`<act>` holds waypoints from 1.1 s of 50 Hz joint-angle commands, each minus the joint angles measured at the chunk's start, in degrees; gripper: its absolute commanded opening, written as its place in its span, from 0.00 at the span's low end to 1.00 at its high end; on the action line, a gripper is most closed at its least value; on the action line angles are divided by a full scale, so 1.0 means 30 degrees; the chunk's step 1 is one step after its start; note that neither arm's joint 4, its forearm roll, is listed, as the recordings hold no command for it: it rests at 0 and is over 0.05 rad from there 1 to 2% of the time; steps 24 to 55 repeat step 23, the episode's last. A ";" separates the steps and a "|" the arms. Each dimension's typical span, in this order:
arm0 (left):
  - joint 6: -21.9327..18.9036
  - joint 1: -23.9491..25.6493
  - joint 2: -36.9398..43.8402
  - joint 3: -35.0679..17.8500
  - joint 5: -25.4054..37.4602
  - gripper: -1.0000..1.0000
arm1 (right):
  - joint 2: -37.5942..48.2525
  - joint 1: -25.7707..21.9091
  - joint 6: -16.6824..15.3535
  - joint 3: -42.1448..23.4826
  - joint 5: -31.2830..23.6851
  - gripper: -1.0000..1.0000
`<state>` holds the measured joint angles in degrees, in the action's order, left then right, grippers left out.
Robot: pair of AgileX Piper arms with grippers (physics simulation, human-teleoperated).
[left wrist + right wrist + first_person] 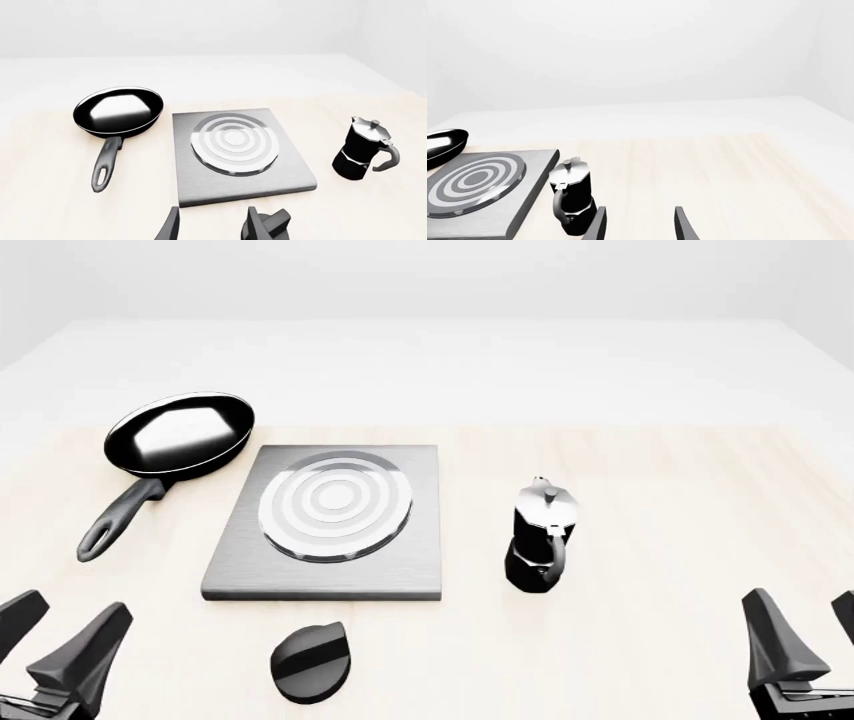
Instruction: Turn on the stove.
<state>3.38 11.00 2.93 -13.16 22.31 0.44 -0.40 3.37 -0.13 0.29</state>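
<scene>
One pale wooden table [667,500] carries four things, one of each. The largest is the flat square brushed-grey metal stove [334,523] with concentric silver burner rings [334,503], lying just left of the middle of the table in the front view. At its ten o'clock lies the one black frying pan [180,433], its handle running toward seven o'clock. At the stove's three o'clock, a little apart, stands the one black-and-silver moka pot [541,536], upright. At the stove's six o'clock, just off its near edge, sits the one small black ridged knob [312,663]. Two arms wait low at the near corners: the left gripper [60,635] and the right gripper [801,630], each with fingers spread apart around nothing and well clear of every object. No writing or brand can be read.
</scene>
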 commanded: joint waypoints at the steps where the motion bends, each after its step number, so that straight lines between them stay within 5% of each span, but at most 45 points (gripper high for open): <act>1: 0.0487 0.0202 -0.0976 -0.0260 -0.0097 1.00 | -0.0091 0.0029 0.0091 -0.0013 -0.0017 1.00; 17: -0.0332 0.0018 -0.0977 -0.0065 -0.0120 1.00 | -0.0130 0.0047 0.0069 -0.0007 0.0092 1.00; 55: 0.0058 -0.0330 -0.0977 0.0199 0.0355 1.00 | -0.0130 0.0049 0.0084 -0.0017 0.0107 1.00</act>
